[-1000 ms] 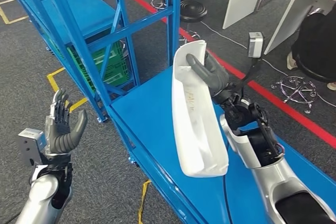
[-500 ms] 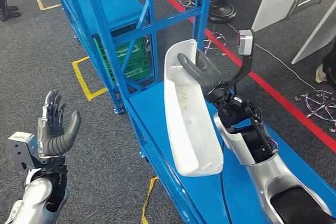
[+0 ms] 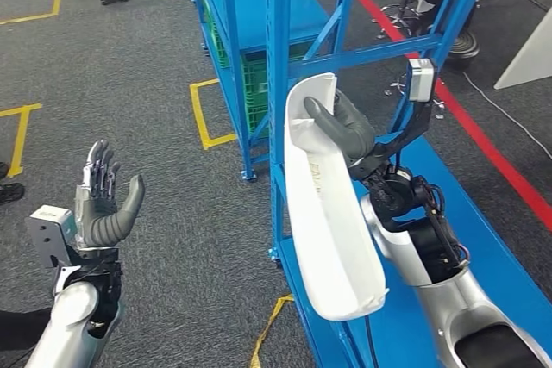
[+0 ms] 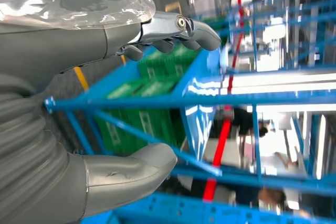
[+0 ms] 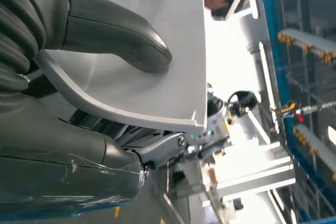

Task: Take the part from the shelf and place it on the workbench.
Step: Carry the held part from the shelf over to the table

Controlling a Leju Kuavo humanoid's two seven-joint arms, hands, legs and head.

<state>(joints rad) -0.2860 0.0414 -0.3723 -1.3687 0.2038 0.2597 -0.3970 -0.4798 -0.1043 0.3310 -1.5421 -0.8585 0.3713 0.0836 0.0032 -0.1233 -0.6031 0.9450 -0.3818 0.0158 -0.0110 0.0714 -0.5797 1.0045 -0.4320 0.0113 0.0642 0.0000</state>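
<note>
The right hand (image 3: 345,127) was clamped on the white part (image 3: 325,213) at its upper end, thumb inside the trough, right of centre in the head view. The part's long axis ran down toward the lower frame edge, above the blue shelf (image 3: 449,187). The left hand (image 3: 104,204), lower left, was spread and empty, well apart. The worktop was probably out of frame.

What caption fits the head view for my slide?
Right hand carries the white part above the blue shelf; left hand open.
</note>
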